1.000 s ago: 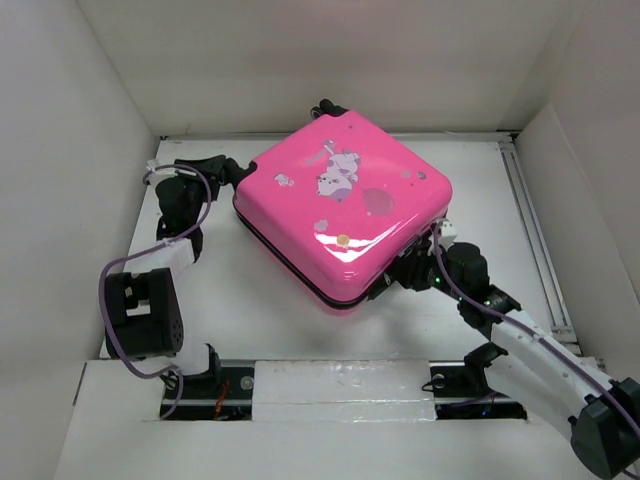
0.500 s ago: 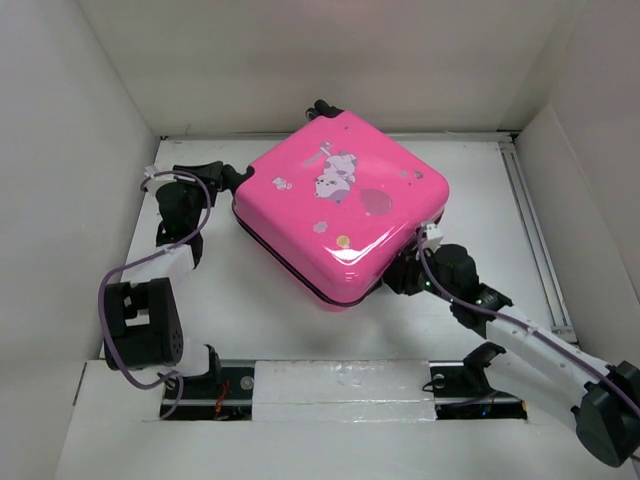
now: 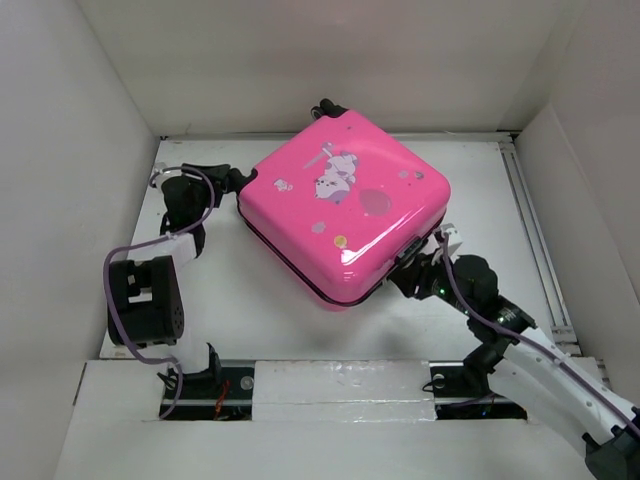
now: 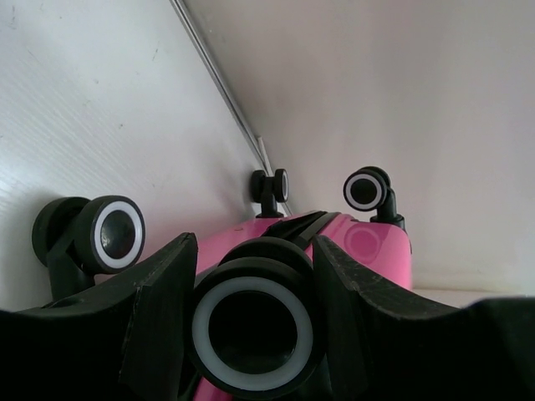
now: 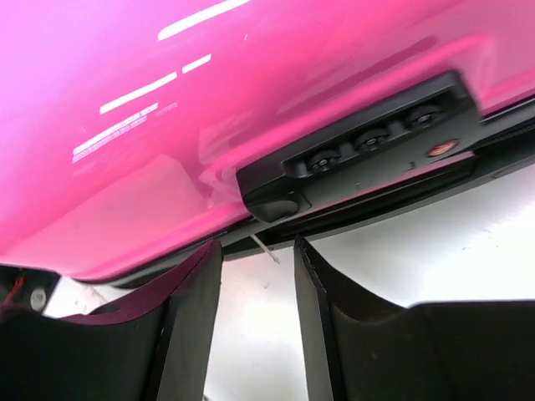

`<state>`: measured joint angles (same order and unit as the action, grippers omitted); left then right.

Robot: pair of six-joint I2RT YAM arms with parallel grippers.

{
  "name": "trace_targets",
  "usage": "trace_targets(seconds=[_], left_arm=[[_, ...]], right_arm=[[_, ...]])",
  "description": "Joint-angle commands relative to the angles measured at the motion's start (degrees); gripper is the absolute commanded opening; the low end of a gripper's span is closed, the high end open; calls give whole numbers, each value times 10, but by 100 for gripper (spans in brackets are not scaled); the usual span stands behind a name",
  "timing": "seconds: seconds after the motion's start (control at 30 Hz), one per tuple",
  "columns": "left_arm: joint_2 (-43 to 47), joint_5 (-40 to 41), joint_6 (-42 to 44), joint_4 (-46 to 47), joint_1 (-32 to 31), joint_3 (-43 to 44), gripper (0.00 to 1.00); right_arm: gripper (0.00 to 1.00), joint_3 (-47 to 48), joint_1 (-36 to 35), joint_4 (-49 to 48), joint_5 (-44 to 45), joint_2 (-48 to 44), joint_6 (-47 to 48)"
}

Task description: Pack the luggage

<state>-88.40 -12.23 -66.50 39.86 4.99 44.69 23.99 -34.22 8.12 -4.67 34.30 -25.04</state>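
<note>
Two pincers, one item.

Item: small hot-pink hard-shell suitcase with cartoon print (image 3: 340, 210), lid down, lying flat and cornerwise on the smooth white tabletop (image 3: 250, 300), toward the back.

Left pincer (image 4: 255, 244): I am clamping it on a black caster wheel with a white ring (image 4: 251, 334) at the case's left corner.

Right pincer (image 5: 257, 249): its tips are standing apart and holding nothing. They are hovering just below the black recessed lock panel (image 5: 376, 138) and the black zipper trim (image 5: 393, 199) on the near-right edge.

Step, as I am judging it: fastening the closure. I am bracing with the left so the case is not rolling or sliding, and I should be bringing the right in low along the trim, closing only once a pull sits squarely between the tips.

Surface: slick, so I am expecting sideways pushes to shift the shell.

Room: plain white wall panels (image 3: 100, 110) are closing in on three sides, leaving both elbows little swing.
</note>
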Motion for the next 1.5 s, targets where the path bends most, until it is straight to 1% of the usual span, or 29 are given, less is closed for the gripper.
trace_targets(seconds=[0.0, 0.1, 0.23, 0.4, 0.43, 0.5, 0.57, 0.63, 0.67, 0.73, 0.8, 0.83, 0.87, 0.9, 0.93, 0.97, 1.07, 1.13, 1.2, 1.27, 1.4, 1.43, 1.47], left_arm=[[2, -86, -6, 49, -19, 46, 0], [-5, -94, -11, 49, -19, 73, 0], [-5, -87, 5, 12, -19, 108, 0], [-16, -75, 15, 0, -19, 108, 0], [-16, -75, 15, 0, -19, 103, 0], [-23, -69, 21, 0, -19, 96, 0], [-28, -69, 21, 0, -19, 96, 0], [-34, -63, 21, 0, -19, 96, 0], [-34, -63, 26, 0, -19, 96, 0], [-39, -58, 26, 0, -14, 96, 0], [-44, -58, 31, 0, -14, 96, 0], [-44, -58, 31, 0, -14, 96, 0], [-50, -58, 31, 0, -14, 96, 0], [-50, -58, 31, 0, -14, 96, 0], [-50, -58, 31, 0, -14, 91, 0], [-50, -53, 31, 5, -14, 91, 0], [-50, -53, 31, 10, -14, 81, 0], [-50, -53, 26, 17, -14, 80, 0], [-50, -53, 26, 22, -14, 66, 0], [-50, -46, 26, 28, -14, 51, 0], [-19, -18, 20, 42, -14, 16, 0], [-13, -11, 20, 42, -14, 8, 0], [-5, -4, 20, 42, -14, 1, 0]], right_arm=[[46, 7, -5, -22, -35, 24, 22], [46, 12, -5, -22, -35, 48, 22], [46, 7, -5, -57, -61, 79, 27], [50, 7, -5, -115, -92, 110, 38], [51, 7, -5, -121, -92, 110, 38], [51, 0, -5, -148, -87, 125, 45], [51, 0, -5, -154, -81, 148, 45], [47, 6, -5, -163, -87, 167, 45], [40, 6, -5, -168, -97, 175, 45], [34, 6, -5, -168, -109, 196, 45], [34, 6, -5, -168, -118, 202, 45], [27, 1, -5, -168, -125, 202, 45], [16, 1, -5, -168, -125, 197, 45], [3, -14, -10, -168, -125, 191, 39], [0, -14, -10, -168, -132, 177, 32], [0, -21, -10, -168, -147, 169, 26], [0, -26, -41, -174, -178, 151, 7], [0, -32, -73, -195, -219, 151, -1], [0, -32, -81, -212, -226, 159, -7], [0, -13, -81, -221, -219, 179, -7], [0, 47, -33, -243, -233, 199, 3], [0, 60, -33, -243, -240, 199, 11], [0, 89, -10, -238, -251, 207, 17]])
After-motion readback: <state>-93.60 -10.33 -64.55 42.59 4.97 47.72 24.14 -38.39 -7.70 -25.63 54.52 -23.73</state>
